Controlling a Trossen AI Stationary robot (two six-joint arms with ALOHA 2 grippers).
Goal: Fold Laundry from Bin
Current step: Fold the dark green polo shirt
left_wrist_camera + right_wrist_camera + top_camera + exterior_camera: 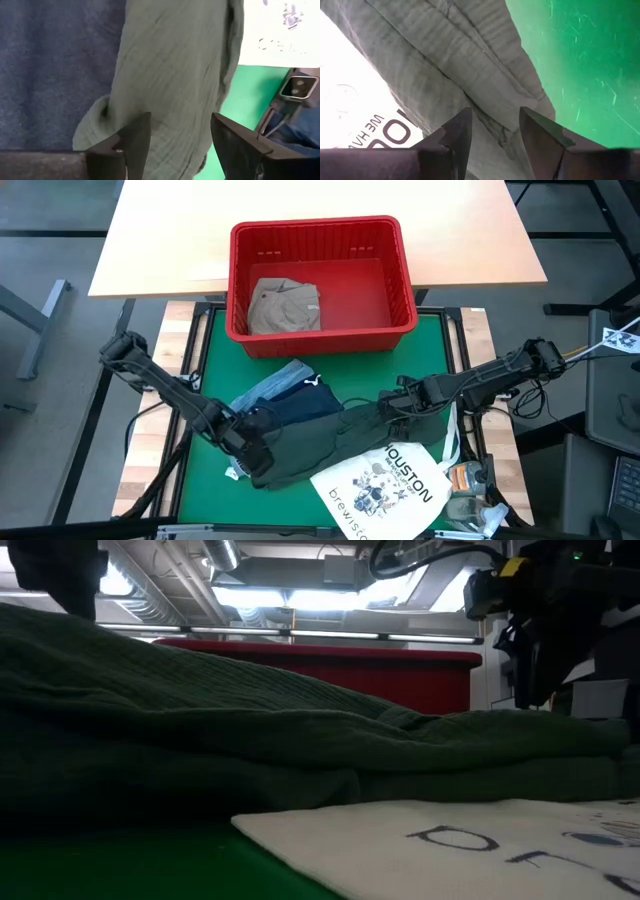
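A dark green garment (320, 435) lies spread across the green mat's near middle, partly over a navy garment (300, 405) and beside light blue denim (275, 383). A khaki garment (283, 305) lies in the red bin (320, 227) at the far edge. My left gripper (245, 448) stands open over the green garment's left end (175, 65), next to the navy cloth (50, 65). My right gripper (388, 408) stands open over a fold at the garment's right end (445, 60). Both point steeply down. My left gripper hovers at the green garment's left end, fingers (135, 140) on either side of the cloth; I cannot tell whether they touch it. My right gripper straddles a fold (492, 107) of the garment's right end from above; I cannot tell whether it touches.
A white tote bag printed "HOUSTON" (385, 480) lies at the near right, its edge under the green garment. Small items (468, 485) crowd the near right corner. Bare green mat (430, 350) lies between the bin and my right arm.
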